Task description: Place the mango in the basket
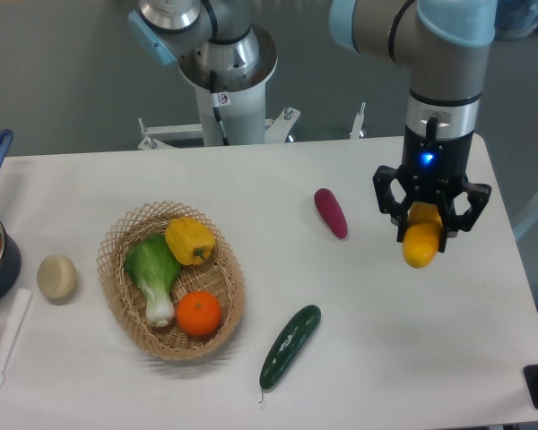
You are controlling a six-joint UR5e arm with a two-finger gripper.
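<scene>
Hand is clamping the mango; a purple vegetable is lying at its nine o'clock. Basket is holding pepper, greens and orange.

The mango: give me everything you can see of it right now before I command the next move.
The mango is a smooth yellow fruit shading to orange at its upper end, which is partly hidden between the black fingers of the gripper. It hangs roughly upright, lower end pointing down, held over the right side of the white table and apparently off its surface. Only the gripper touches it. It is far right of the basket, with the purple vegetable lying between them.
</scene>
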